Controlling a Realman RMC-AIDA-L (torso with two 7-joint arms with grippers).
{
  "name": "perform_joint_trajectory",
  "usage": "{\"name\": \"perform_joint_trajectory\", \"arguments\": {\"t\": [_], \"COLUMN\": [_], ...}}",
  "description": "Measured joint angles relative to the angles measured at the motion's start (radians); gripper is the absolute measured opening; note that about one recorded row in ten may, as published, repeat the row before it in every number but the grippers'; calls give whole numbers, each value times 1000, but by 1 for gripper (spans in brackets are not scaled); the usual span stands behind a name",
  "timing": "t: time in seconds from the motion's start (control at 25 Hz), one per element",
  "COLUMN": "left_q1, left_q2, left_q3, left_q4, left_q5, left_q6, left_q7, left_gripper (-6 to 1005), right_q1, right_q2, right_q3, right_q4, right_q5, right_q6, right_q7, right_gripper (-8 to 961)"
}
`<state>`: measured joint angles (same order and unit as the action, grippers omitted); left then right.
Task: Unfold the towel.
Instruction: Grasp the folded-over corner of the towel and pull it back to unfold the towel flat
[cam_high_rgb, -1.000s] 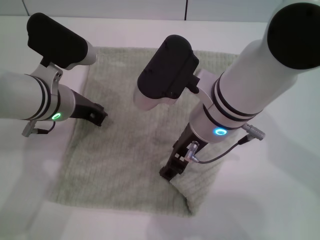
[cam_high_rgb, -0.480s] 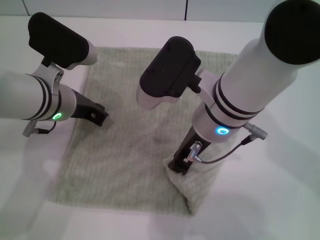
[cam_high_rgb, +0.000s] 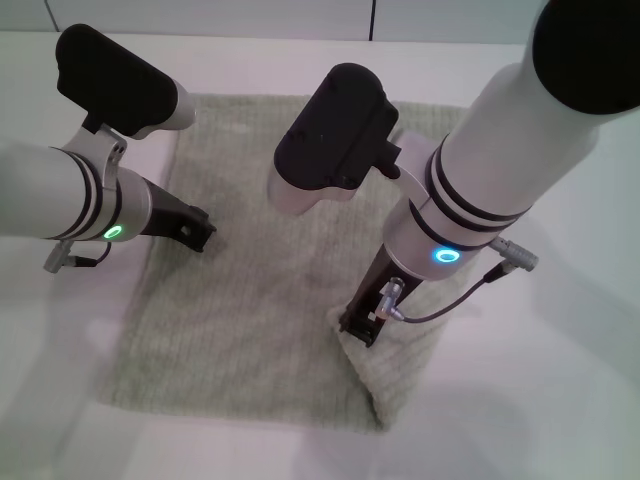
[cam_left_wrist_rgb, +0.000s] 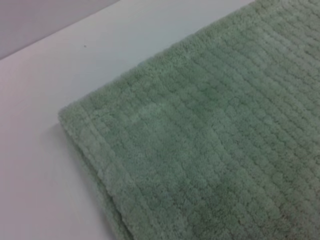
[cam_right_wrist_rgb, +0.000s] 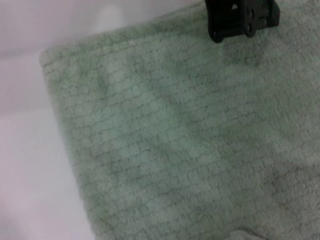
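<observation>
The pale grey-green towel (cam_high_rgb: 250, 300) lies flat on the white table (cam_high_rgb: 560, 400), with its front right corner (cam_high_rgb: 385, 390) folded over inward. My right gripper (cam_high_rgb: 360, 328) points down onto the towel just behind that corner, where the cloth bunches slightly. At the towel's left edge, about halfway along, my left gripper (cam_high_rgb: 195, 228) rests low. The left wrist view shows a rounded towel corner (cam_left_wrist_rgb: 75, 117) on the table. In the right wrist view ribbed towel (cam_right_wrist_rgb: 165, 140) fills the picture, and the left arm's black gripper (cam_right_wrist_rgb: 240, 17) is farther off.
White table surface (cam_high_rgb: 60, 400) surrounds the towel on all sides. A pale wall with a dark vertical seam (cam_high_rgb: 373, 18) runs along the back. My right arm's black wrist camera housing (cam_high_rgb: 335, 135) hangs over the middle of the towel.
My right gripper has shifted a little to the right and farther back on the towel near the front right corner. The left arm has not moved.
</observation>
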<state>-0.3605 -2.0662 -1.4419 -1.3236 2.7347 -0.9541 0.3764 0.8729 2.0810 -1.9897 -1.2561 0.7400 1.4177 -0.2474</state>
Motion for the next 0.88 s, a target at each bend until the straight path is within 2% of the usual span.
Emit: {"name": "perform_joint_trajectory", "arguments": {"t": [0.64, 0.88], "left_q1": [-8, -12], "left_q2": [0, 0], "left_q3": [0, 0], "left_q4": [7, 8], "left_q5": [1, 0], "left_q6": [0, 1], "left_q7": [3, 4], "left_gripper": [-1, -1], "right_q1": [-22, -43], "right_q2": [2, 3], "right_q3": [71, 72], "right_q4": [-96, -186], "right_q5": [-22, -24], "right_q6": [109, 153], "right_q7": [32, 72], "right_gripper": [18, 18]}}
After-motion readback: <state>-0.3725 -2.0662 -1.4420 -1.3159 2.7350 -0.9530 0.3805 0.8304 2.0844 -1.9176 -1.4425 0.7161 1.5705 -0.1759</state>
